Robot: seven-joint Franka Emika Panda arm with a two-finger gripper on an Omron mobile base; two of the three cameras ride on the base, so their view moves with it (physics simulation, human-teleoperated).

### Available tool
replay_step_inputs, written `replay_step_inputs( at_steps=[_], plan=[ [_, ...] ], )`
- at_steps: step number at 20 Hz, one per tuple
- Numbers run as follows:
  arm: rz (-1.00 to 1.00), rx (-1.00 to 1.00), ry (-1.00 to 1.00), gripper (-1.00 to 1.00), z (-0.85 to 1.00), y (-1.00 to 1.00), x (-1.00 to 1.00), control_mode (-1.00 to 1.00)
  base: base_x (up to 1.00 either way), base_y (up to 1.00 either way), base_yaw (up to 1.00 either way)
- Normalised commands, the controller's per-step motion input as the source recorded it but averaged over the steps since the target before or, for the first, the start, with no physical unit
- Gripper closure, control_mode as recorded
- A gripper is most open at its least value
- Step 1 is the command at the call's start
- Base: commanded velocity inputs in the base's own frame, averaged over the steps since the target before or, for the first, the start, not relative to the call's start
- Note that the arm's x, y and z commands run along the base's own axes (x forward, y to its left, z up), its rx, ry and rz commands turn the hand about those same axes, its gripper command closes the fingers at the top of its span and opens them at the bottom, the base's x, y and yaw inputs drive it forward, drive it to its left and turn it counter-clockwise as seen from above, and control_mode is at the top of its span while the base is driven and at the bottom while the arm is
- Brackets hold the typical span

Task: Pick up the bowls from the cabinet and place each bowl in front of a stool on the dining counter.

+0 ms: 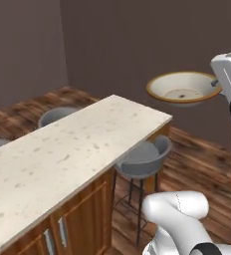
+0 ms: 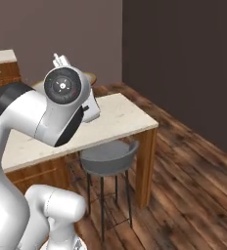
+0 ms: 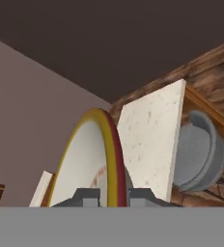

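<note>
Nearest lens in hand view: claw (image 3: 114, 197) at bottom centre, pinched shut on tan rim of cream bowl (image 3: 87, 164), held edge-on. Beige speckled counter (image 1: 62, 154) across left and centre of left base view. Grey stool (image 1: 145, 158) tucked just beside counter end. Bowl (image 1: 184, 88) held aloft at upper right, above floor, clear beyond counter end.

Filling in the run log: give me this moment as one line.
phase: carry | gripper: shut on cream bowl rim | bowl: in air beyond dining counter end | stool: at that end
</note>
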Motion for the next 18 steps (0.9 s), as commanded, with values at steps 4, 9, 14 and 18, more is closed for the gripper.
replay_step_inputs(
  at_steps=[4,9,14,18],
  plan=[
    [0.0,0.0,0.0,1.0,0.0,0.0,0.0,1.0,1.0,-0.72,0.56],
    [0.0,0.0,0.0,1.0,0.0,0.0,0.0,1.0,1.0,-0.66,0.55],
    [0.0,0.0,0.0,1.0,0.0,0.0,0.0,1.0,1.0,-0.44,0.48],
    [0.0,0.0,0.0,1.0,0.0,0.0,0.0,1.0,0.51,-0.06,0.28]
  ],
)
